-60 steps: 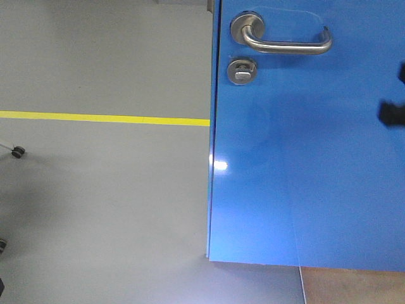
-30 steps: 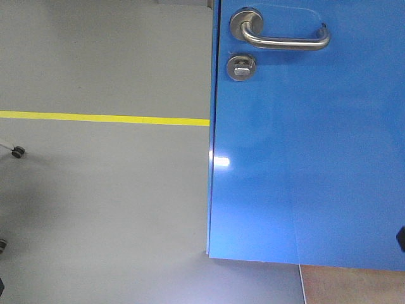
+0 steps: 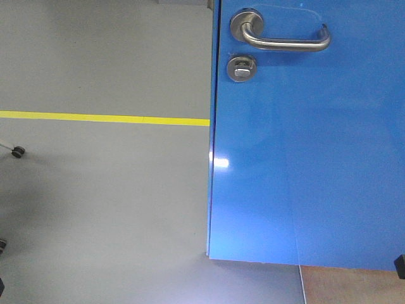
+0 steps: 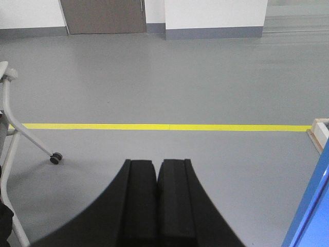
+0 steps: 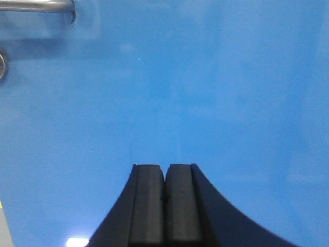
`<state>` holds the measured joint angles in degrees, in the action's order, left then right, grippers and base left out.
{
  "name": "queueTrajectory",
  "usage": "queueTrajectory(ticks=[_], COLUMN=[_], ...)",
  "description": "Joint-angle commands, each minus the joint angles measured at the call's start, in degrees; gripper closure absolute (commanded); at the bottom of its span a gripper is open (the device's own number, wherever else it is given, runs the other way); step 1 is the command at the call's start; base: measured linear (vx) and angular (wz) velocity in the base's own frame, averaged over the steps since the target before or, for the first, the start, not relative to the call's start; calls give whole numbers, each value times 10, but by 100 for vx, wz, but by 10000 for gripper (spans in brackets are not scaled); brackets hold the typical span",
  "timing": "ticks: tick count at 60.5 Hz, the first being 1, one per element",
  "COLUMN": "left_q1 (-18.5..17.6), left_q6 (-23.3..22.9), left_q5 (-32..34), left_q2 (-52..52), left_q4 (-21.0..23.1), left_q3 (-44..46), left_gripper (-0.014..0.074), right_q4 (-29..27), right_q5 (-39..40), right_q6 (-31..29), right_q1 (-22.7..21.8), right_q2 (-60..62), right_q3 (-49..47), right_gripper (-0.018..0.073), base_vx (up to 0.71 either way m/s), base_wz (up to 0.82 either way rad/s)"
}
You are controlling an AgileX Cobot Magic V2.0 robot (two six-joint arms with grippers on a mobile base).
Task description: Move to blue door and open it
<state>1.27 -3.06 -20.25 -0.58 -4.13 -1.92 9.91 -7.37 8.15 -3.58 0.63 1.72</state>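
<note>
One yellow line [image 3: 104, 118] crosses grey floor [image 3: 101, 202] beside the blue door [image 3: 304, 158].

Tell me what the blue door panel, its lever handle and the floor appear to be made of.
The blue door looks like a smooth glossy laminate or lacquered panel; it mirrors a bright light spot. Core material cannot be told. The lever handle appears to be brushed steel: grey, satin sheen, soft highlights. The floor seems a seamless grey coating or vinyl, matte, with a yellow line taped or painted on it.

Grey floor [image 4: 205, 77] crossed by a yellow line [image 4: 169, 126]; white wall [image 4: 216, 13], brown door [image 4: 103, 15], wheeled chair frame [image 4: 20, 134].
</note>
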Motion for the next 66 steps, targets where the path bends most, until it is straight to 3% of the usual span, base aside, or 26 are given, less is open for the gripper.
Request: queueTrajectory(ticks=[1,66], left_q1=[-3,-3], left_q6=[-2,-2], left_q5=[44,44], left_q2=[-10,-10], left_q4=[3,3], left_q3=[20,20], left_gripper=[526,526], right_q4=[2,0], right_q5=[59,66], right_q6=[-8,-8], right_q1=[-4,-4], right_q2=[6,6], right_q3=[6,6], right_gripper=[564,564], base_vx=[0,0], base_wz=[0,0])
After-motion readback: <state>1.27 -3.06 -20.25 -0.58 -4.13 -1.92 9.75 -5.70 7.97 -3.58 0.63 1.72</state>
